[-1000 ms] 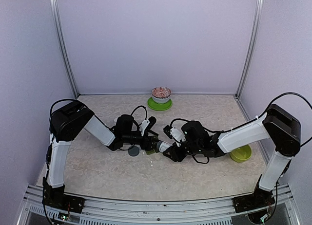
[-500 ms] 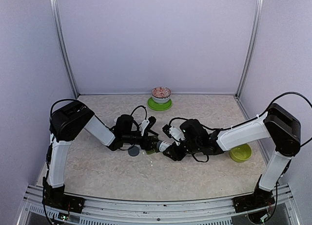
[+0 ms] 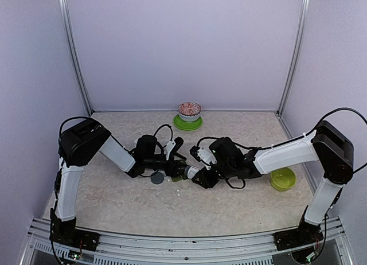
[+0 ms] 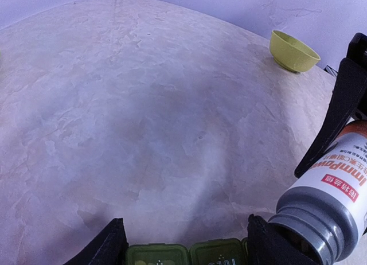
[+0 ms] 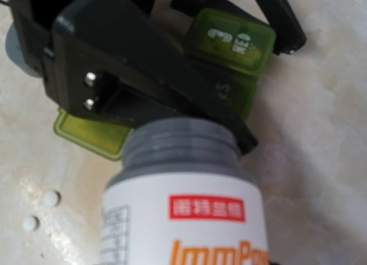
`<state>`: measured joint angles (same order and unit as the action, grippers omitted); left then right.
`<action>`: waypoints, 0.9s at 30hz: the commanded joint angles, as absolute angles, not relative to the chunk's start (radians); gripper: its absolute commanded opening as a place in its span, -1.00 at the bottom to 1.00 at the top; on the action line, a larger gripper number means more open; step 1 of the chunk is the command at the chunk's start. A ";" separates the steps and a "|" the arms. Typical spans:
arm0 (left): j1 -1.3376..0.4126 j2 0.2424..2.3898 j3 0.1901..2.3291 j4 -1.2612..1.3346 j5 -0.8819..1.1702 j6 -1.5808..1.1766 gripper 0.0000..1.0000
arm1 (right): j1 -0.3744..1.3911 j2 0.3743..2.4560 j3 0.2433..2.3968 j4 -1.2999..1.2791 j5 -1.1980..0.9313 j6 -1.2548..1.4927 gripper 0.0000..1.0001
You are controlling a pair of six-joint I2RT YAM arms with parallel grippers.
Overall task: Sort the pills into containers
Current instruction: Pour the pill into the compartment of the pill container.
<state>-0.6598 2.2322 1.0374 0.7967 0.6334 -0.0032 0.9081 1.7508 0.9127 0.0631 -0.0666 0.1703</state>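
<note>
— Any writing here?
— The bottle (image 5: 183, 219) in the right gripper (image 3: 199, 174) reads "ImmPow…" in orange, cut off, under a red box of white Chinese characters.
— And the containers (image 4: 157, 256) inside the left gripper (image 4: 183, 249)?
— Pale lid marks, too blurred to read.

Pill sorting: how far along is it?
Done: the bottle is open, its grey cap on the table. In hand: the right hand tips the bottle's mouth at the green container, gripped by the left hand. Still to do: two pills lie loose on the table; whether any compartment holds pills can't be seen.
</note>
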 commanded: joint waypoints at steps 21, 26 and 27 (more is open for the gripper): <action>-0.654 2.256 1.038 0.808 0.652 -0.011 0.37 | 0.916 1.800 1.051 -0.118 -0.075 0.147 -0.43; -0.654 2.255 1.038 0.808 0.653 -0.011 0.37 | 0.914 1.805 1.080 -0.148 -0.074 0.142 -0.42; -0.654 2.255 1.038 0.808 0.652 -0.011 0.37 | 0.914 1.805 1.086 -0.155 -0.074 0.139 -0.42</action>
